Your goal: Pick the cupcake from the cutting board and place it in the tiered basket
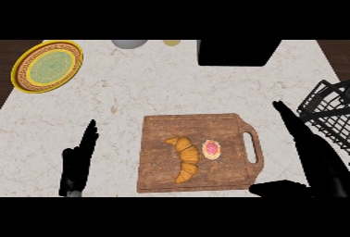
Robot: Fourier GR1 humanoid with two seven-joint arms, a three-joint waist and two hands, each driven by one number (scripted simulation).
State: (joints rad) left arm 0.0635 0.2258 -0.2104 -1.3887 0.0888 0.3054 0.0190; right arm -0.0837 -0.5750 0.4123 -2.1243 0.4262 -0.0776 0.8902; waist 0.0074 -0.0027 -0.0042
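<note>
Your right hand [311,157] is nearer: its fingers [285,115] are straight and apart, holding nothing, and the cupcake [212,149] sits on the board [160,134] just left of them.

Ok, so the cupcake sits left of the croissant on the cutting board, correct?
Not quite: the head view shows the cupcake to the right of the croissant, toward the handle side of the cutting board.
</note>
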